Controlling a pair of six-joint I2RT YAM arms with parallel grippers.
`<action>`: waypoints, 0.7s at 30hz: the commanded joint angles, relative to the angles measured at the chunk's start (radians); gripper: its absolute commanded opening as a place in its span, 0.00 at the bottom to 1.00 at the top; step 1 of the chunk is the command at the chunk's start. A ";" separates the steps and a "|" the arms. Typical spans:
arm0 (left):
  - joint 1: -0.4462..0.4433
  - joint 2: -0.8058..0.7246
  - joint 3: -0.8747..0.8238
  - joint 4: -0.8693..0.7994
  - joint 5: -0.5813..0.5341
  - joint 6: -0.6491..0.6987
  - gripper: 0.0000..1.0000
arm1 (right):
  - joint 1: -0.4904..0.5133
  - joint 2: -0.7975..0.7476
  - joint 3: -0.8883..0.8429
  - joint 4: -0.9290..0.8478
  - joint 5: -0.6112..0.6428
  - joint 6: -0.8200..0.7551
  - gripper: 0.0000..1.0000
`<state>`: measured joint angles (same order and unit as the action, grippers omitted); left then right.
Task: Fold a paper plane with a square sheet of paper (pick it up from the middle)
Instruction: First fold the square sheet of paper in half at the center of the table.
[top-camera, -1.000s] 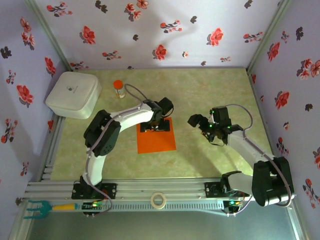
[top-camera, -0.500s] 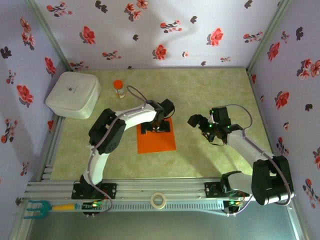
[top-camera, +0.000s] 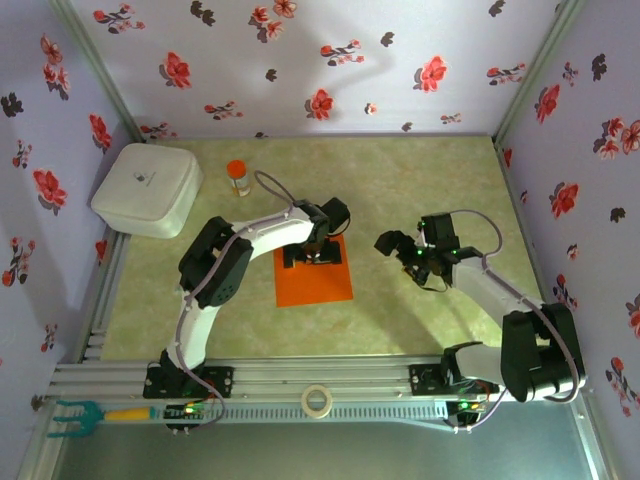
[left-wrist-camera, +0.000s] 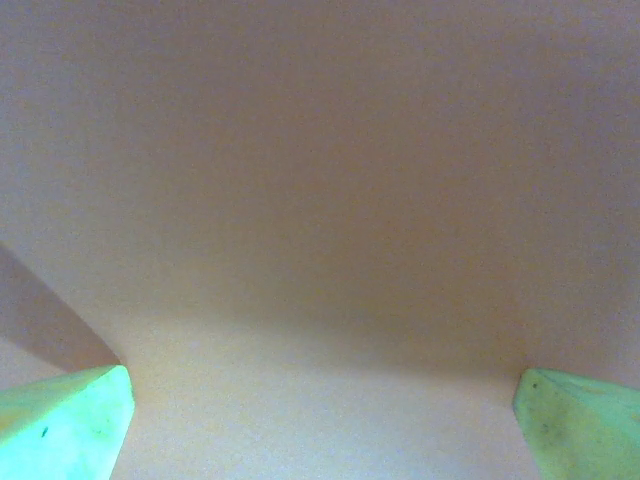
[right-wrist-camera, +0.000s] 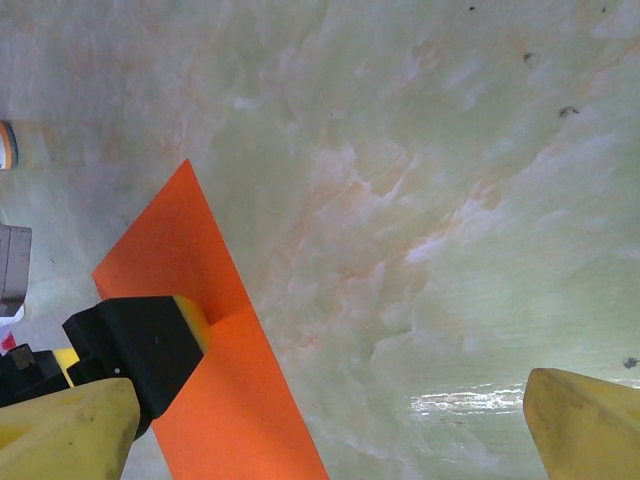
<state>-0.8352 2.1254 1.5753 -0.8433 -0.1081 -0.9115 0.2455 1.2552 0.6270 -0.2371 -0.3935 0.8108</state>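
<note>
The square sheet of paper (top-camera: 315, 282) lies flat and bright orange on the green table, at its middle. My left gripper (top-camera: 313, 254) stands over the sheet's far half, pointing down, jaws open. In the left wrist view the paper (left-wrist-camera: 320, 200) is a washed-out blur very close up, with the green fingertips (left-wrist-camera: 70, 420) wide apart in the bottom corners. My right gripper (top-camera: 402, 250) hovers open to the right of the sheet, nothing between its yellow fingertips (right-wrist-camera: 585, 425). In the right wrist view the paper (right-wrist-camera: 225, 400) shows a slight kink beside the left gripper's black, yellow-padded finger (right-wrist-camera: 140, 350).
A white box (top-camera: 148, 188) sits at the back left, with a small orange-capped bottle (top-camera: 238, 178) beside it. A tape roll (top-camera: 318, 400) and a green-and-yellow tool (top-camera: 90, 415) lie on the front rail. Flowered walls close in three sides.
The left arm's elbow has shifted slightly right while its gripper stays over the paper. The right gripper has stayed beside the sheet.
</note>
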 joint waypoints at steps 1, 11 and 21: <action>-0.010 0.053 -0.034 0.004 0.016 -0.018 0.98 | 0.008 0.011 0.023 -0.011 -0.003 -0.021 0.99; -0.011 0.035 -0.045 0.007 0.005 -0.013 0.95 | 0.009 0.007 0.029 -0.016 -0.002 -0.021 0.99; -0.023 0.002 -0.048 0.043 0.004 0.029 0.77 | 0.009 -0.018 0.024 -0.020 0.034 0.000 0.99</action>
<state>-0.8463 2.1204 1.5661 -0.8120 -0.1123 -0.9001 0.2455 1.2568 0.6296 -0.2371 -0.3916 0.8116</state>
